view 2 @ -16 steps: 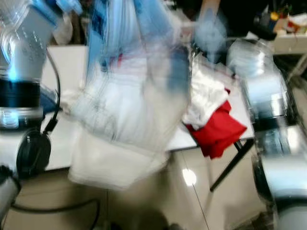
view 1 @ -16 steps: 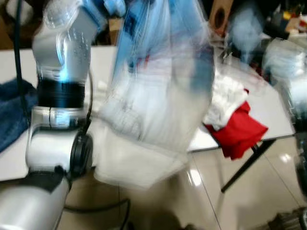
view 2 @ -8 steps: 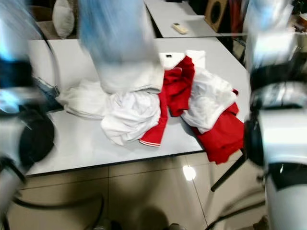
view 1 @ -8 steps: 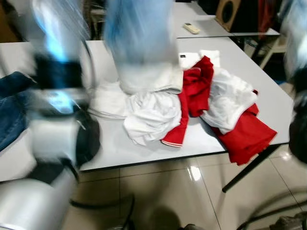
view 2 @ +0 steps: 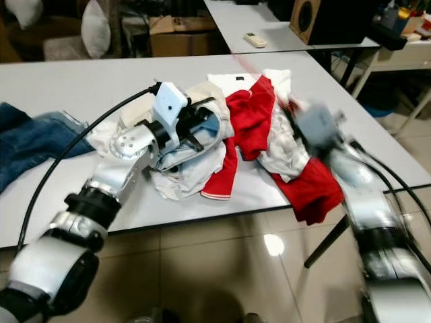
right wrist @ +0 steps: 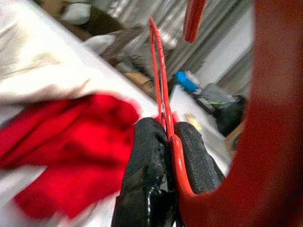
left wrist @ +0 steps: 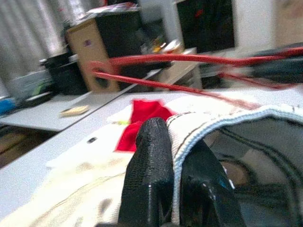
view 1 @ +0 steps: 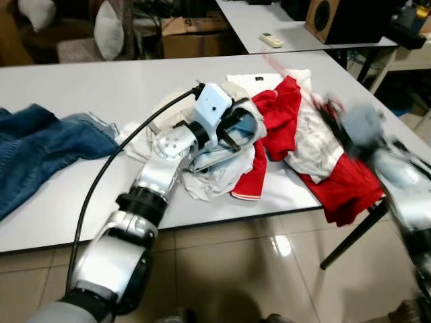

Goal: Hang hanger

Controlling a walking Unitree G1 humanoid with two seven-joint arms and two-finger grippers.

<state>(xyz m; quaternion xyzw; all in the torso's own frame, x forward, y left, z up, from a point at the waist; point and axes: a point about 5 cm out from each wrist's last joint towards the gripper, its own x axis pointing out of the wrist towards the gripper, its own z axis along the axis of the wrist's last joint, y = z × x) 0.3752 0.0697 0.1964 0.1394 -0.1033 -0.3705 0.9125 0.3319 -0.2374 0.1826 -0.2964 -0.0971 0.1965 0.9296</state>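
My left gripper (view 1: pixel 237 132) rests on the clothes pile in the middle of the white table (view 1: pixel 94 87), shut on the blue-trimmed edge of a white garment (view 1: pixel 210 176). In the left wrist view the two fingers (left wrist: pixel 147 161) pinch that ribbed edge (left wrist: pixel 199 127). My right gripper (right wrist: pixel 168 142) is shut on the thin wire of a red hanger (right wrist: pixel 158 71). That arm is blurred over the right side of the pile (view 1: pixel 357 128). The hanger (left wrist: pixel 189 59) is held above the clothes.
Red shirts (view 1: pixel 283 114) and white shirts (view 1: pixel 316 134) are heaped at the table's right, one red piece (view 1: pixel 347 192) drooping over the front edge. Blue jeans (view 1: pixel 40 145) lie at the left. Behind stand a second table with a remote (view 1: pixel 273 40), a speaker (view 1: pixel 333 17) and a cardboard box (view 1: pixel 192 33).
The white garment, held up in front of the camera before, has come down onto the table with my left gripper. My right arm has swung down over the pile.
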